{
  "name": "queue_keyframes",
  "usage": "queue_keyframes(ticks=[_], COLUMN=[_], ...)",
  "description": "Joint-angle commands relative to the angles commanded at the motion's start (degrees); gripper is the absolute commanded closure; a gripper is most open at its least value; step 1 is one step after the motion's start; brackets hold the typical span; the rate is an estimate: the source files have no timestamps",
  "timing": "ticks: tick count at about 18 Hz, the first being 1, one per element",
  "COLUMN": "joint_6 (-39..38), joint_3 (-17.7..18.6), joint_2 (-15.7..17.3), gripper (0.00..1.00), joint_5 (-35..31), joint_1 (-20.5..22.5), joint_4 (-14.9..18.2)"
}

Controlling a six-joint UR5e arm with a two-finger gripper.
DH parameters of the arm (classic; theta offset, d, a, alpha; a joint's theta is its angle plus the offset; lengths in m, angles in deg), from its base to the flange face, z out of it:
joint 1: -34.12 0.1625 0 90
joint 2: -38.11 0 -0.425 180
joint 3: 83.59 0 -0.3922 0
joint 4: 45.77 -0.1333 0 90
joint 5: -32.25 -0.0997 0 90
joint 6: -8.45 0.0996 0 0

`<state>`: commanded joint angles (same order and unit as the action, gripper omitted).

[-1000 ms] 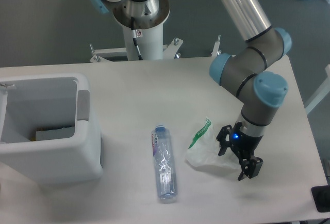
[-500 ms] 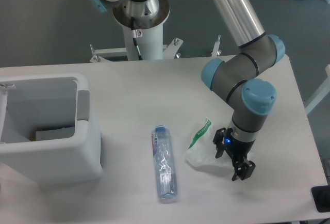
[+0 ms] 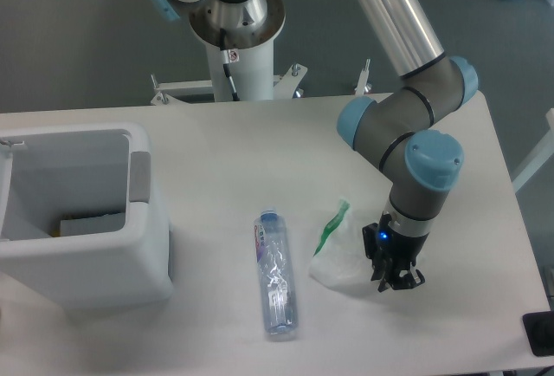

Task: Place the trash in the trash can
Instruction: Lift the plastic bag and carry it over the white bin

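A crumpled white wrapper with green print [image 3: 340, 250] lies on the white table right of centre. My gripper [image 3: 391, 278] sits at the wrapper's right edge, pointing down, its fingers closed together on the plastic there. A crushed clear bottle with a blue cap [image 3: 274, 275] lies flat to the wrapper's left, cap pointing away from me. The white trash can [image 3: 143, 255] stands at the table's left side, open at the top, with a grey panel on its right wall.
Something flat and brownish [image 3: 86, 223] lies at the bottom of the trash can. The robot's pedestal [image 3: 238, 38] rises behind the table's far edge. A dark object [image 3: 541, 333] shows at the lower right corner.
The gripper moved left to the wrapper's right edge and its fingers closed from wide open to shut on the plastic. The wrapper shifted slightly; the bottle stayed put.
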<state>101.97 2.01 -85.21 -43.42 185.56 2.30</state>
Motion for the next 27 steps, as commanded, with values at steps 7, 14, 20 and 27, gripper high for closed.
queue_keyframes(ticks=[7,14,20,27], joint_6=[-8.0,-20.7,-32.5,-40.1], joint_3=[0.4,-5.7,-5.4,-5.4], joint_2=[10.6,19.2,25.7,30.6], gripper=[1.00,1.00,1.00,1.00], joint_5=[-1.5,3.9,16.2,24.7], joint_1=[0.5,1.2,0.1,-3.2], joint_4=[7.1,16.0,16.2,15.7])
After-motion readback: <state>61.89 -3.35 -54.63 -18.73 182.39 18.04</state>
